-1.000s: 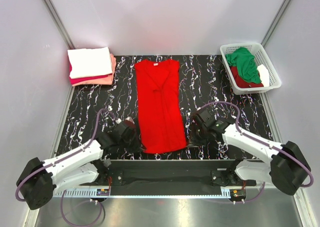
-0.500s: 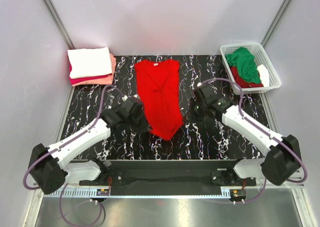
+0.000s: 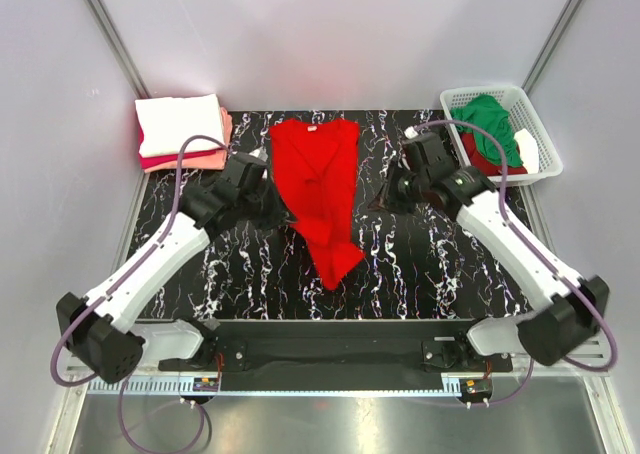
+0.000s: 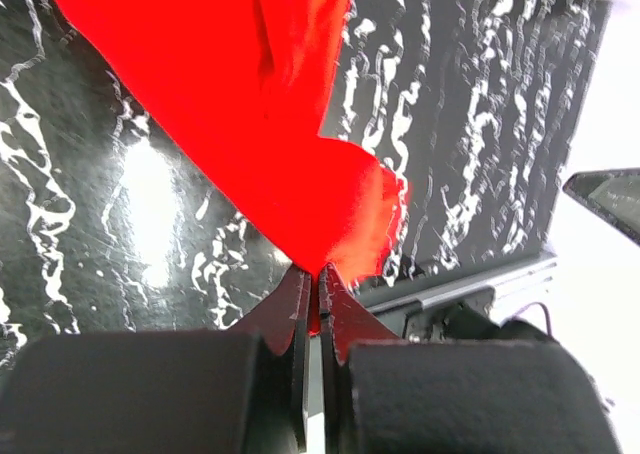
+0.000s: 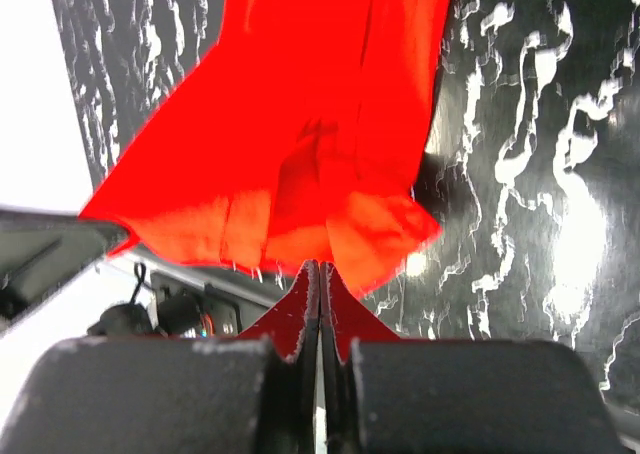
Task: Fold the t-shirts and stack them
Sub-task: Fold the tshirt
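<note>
— Which step?
— Folding the hem up, I'd say. The left fingers (image 4: 285,309) pinch one hem corner of the bright red cloth t-shirt (image 3: 315,174), whose collar end lies on the black marbled table (image 3: 200,264). The right fingers (image 5: 345,319) hold nothing.
— Next?
— Probably lower the hem, then grip both corners.

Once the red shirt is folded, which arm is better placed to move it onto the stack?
Left, probably: the stack sits far left, near the left gripper, which pinches the red shirt. The right gripper, holding nothing, is on the basket side.
</note>
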You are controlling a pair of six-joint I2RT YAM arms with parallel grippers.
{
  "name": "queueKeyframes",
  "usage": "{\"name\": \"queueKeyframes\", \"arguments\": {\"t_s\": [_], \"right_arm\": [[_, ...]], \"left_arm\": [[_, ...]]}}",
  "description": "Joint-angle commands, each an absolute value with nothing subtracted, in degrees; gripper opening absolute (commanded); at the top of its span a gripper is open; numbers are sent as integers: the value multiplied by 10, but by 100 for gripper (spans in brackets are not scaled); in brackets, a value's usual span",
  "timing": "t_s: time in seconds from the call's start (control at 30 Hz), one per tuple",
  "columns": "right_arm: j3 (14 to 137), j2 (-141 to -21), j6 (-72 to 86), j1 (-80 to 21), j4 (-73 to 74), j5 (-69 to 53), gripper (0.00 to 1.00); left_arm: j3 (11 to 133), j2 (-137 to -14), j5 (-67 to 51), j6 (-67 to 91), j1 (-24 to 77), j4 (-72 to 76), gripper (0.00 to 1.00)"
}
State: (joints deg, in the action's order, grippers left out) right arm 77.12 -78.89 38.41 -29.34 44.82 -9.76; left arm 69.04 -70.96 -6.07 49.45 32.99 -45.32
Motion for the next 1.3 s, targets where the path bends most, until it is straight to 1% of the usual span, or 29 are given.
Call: {"name": "queueKeyframes", "arguments": {"t_s": [0.0,0.07,0.1,0.13,0.17,0.2,0.3,0.33,0.37,0.4,0.43,0.47,0.5,0.63,0.7,0.87,0.9,1.03,1.1,1.13,1.17,1.2,1.27], "right_arm": [[709,-710,400,-294,479,-129,0],[659,-688,406,-294,455,-158,1],[608,-685,411,-295,447,-170,19],[582,-684,414,-295,426,-181,30],[535,-688,417,-301,414,-201,38],[517,-693,423,-304,406,-206,47],[478,-720,431,-325,372,-208,52],[478,-729,433,-331,357,-208,55],[480,-749,437,-341,350,-208,58],[482,-760,446,-347,340,-208,60],[483,-773,452,-351,320,-208,63],[485,-797,457,-353,308,-207,64],[490,-808,461,-357,296,-204,64],[528,-886,447,-351,287,-144,64],[551,-915,440,-344,279,-146,63],[623,-984,414,-338,291,-118,59],[631,-991,412,-335,292,-116,56],[676,-1043,398,-337,310,-141,55],[702,-1064,382,-341,322,-145,50],[709,-1076,375,-341,332,-152,40],[717,-1078,368,-342,336,-156,36],[714,-1076,364,-342,335,-160,27],[710,-1072,363,-342,332,-163,19]], "left_arm": [[647,-659,-100,498,330,-440,3],[602,-636,-108,509,331,-431,3],[548,-627,-113,513,332,-414,3],[520,-618,-119,526,333,-404,3],[493,-598,-128,533,334,-383,3],[434,-588,-129,547,335,-376,3],[347,-543,-129,570,338,-347,4],[296,-532,-132,588,338,-338,4],[274,-507,-138,596,339,-318,4],[255,-496,-139,605,339,-312,6],[225,-485,-140,615,339,-308,14],[218,-471,-135,617,339,-308,16],[214,-466,-130,617,339,-312,17],[229,-468,-108,603,338,-328,20],[246,-476,-107,599,338,-329,25],[260,-511,-114,586,337,-311,31],[261,-514,-115,586,337,-309,32],[272,-525,-118,584,337,-299,38],[279,-530,-114,580,337,-299,38],[286,-534,-112,579,337,-300,38],[289,-538,-112,578,337,-297,37],[295,-543,-113,577,337,-294,35],[302,-548,-118,576,338,-289,33]]}}
